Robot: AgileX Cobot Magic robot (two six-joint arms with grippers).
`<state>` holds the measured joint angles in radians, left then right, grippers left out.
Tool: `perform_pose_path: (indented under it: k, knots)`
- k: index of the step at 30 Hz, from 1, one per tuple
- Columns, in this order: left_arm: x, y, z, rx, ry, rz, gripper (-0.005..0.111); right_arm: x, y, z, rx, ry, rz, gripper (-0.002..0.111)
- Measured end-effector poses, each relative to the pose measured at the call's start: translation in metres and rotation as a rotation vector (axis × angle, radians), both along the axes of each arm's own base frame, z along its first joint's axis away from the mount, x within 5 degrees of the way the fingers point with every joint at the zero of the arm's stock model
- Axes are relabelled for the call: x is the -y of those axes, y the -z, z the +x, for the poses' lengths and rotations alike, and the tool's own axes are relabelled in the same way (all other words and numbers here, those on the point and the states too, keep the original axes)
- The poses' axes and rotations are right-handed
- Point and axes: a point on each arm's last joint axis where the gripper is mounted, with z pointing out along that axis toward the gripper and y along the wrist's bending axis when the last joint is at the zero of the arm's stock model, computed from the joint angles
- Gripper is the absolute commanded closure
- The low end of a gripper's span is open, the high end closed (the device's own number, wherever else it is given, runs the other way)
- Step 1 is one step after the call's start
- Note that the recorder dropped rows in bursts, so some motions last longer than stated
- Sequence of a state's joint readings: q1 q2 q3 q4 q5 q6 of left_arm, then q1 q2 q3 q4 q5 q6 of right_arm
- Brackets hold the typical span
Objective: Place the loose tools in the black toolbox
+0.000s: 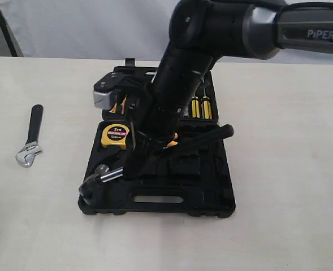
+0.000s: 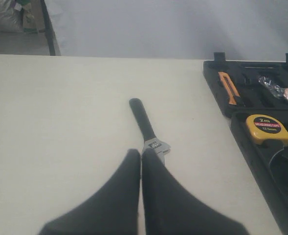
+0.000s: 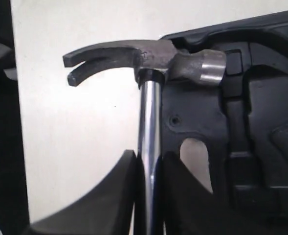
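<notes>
The black toolbox lies open in the middle of the table. My right gripper reaches across it, shut on the chrome shaft of the claw hammer. The hammer head hangs at the box's front left corner with its claw out over the table, and the black handle slants over the box. The adjustable wrench lies on the table left of the box. My left gripper is shut and empty high above the table. The tape roll sits in the far half of the box.
A yellow tape measure and an orange utility knife sit in the toolbox, with yellow screwdrivers in the far half. The right arm covers much of the box's middle. A pale wall stands behind the table.
</notes>
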<state>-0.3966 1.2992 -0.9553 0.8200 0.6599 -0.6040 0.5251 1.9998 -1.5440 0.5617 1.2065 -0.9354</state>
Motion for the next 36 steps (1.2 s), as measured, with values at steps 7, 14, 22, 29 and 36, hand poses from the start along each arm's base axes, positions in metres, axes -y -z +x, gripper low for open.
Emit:
perform_pose_path:
  k: [7,14,22,29,36]
  knots:
    - [0.0,0.0,0.0,0.0,0.0,0.0,0.105,0.015,0.034,0.034,-0.245,0.251,0.214,0.109]
    - [0.0,0.0,0.0,0.0,0.0,0.0,0.105,0.014,0.029,0.03,-0.403,0.453,0.195,0.109]
    - [0.0,0.0,0.0,0.0,0.0,0.0,0.105,0.013,0.047,0.009,-0.613,0.561,0.268,0.109]
    - [0.0,0.0,0.0,0.0,0.0,0.0,0.105,0.019,0.065,-0.002,-0.698,0.613,0.245,0.109]
    - [0.0,0.0,0.0,0.0,0.0,0.0,0.105,0.026,0.078,-0.007,-0.771,0.67,0.236,0.108]
